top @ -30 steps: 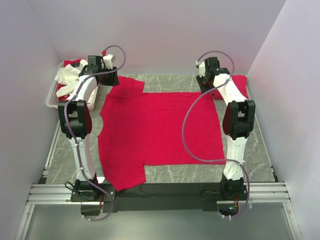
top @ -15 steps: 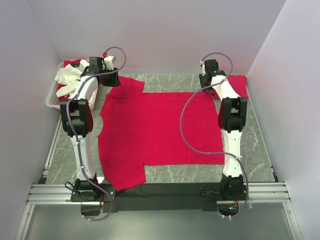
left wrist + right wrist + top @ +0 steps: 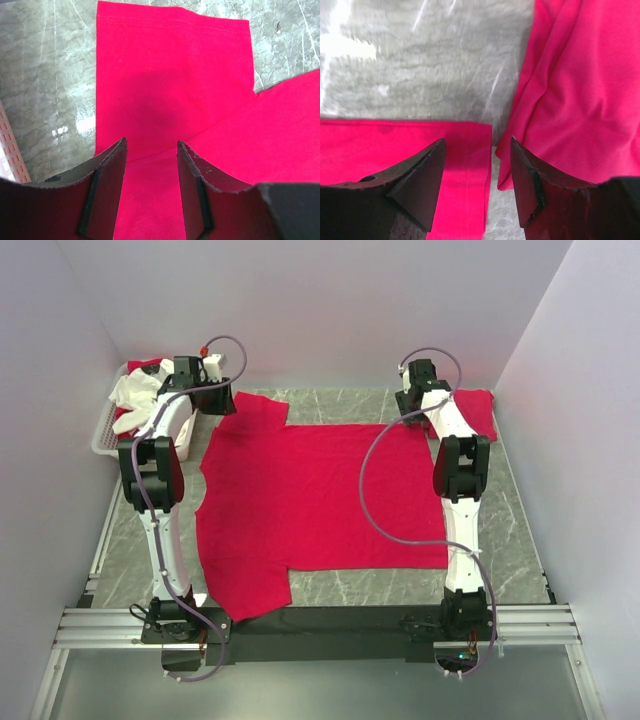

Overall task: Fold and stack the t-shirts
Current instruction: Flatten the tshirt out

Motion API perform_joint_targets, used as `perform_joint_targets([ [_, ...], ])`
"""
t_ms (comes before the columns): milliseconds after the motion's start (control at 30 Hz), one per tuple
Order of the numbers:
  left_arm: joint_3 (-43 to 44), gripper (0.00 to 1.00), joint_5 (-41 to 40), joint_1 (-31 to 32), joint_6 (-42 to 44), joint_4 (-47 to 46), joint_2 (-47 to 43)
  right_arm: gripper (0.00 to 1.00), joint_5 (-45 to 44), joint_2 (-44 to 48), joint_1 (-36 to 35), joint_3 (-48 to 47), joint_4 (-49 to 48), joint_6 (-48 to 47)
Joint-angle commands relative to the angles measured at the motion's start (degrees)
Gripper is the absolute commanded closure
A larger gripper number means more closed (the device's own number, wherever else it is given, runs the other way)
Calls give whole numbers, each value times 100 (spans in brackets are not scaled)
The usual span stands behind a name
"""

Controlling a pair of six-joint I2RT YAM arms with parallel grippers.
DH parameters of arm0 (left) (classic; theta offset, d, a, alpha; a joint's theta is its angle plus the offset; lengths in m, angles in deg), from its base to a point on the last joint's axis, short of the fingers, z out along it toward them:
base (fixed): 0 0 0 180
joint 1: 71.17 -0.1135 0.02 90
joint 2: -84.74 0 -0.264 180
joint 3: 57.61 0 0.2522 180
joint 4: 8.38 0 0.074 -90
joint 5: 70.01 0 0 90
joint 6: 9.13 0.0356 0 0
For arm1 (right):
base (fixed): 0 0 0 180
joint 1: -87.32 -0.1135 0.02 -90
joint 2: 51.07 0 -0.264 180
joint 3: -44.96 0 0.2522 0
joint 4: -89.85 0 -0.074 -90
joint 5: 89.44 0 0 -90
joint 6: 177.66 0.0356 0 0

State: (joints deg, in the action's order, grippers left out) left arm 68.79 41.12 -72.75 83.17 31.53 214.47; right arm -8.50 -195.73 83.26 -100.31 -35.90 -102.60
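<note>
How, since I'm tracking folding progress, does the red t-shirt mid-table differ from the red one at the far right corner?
The mid-table t-shirt lies flat and opened out, both sleeves showing; the far-right t-shirt is gathered into a compact bundle with soft folds. The mid-table t-shirt covers most of the table; the far-right t-shirt takes up only a corner. Both are plain crimson red with no print.

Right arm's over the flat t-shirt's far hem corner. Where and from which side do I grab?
Pinch the flat t-shirt's hem corner from above, one finger of the open right gripper on the table past its edge. It lies flat, so only the edge gives purchase; avoid the other shirt alongside.
</note>
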Motion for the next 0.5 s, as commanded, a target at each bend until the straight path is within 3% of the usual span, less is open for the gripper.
perform_joint_targets([
  [0, 250, 50, 146, -35, -2, -66, 52, 39, 175, -333, 98, -489, 414, -264],
  [167, 294, 50, 111, -52, 33, -49, 122, 43, 141, -475, 54, -798, 679, -360],
  [467, 460, 50, 146, -132, -28, -22, 237, 60, 177, -695, -52, -991, 1075, -598],
])
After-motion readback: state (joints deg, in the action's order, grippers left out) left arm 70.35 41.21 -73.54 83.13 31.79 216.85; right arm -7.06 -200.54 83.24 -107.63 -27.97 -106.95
